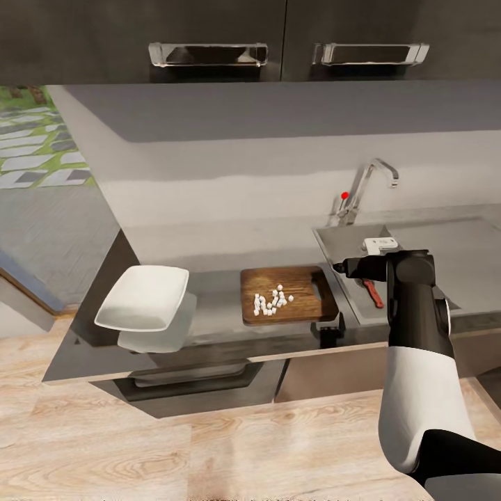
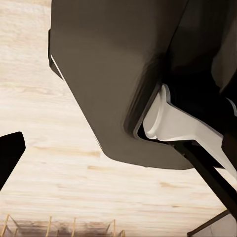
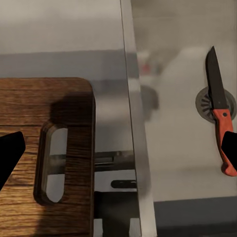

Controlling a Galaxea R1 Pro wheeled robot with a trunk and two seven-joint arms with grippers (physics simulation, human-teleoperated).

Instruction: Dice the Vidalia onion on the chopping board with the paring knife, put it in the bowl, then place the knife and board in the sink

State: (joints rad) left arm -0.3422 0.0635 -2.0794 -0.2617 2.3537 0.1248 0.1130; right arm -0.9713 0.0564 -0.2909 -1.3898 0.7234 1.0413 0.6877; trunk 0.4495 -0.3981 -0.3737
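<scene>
In the right wrist view we note the paring knife [image 3: 220, 114] lying in the sink [image 3: 182, 123], dark blade over the drain, red-orange handle intact; the head view hides most of it behind the right arm. The right tool [image 3: 118, 148] stands spread and empty. Centre frame of the head view, white onion dice [image 1: 272, 301] sit on the chopping board [image 1: 289, 294]; the bowl [image 1: 143, 298] rests left on the table [image 1: 216, 306]. We cannot tell the left tool's state.
</scene>
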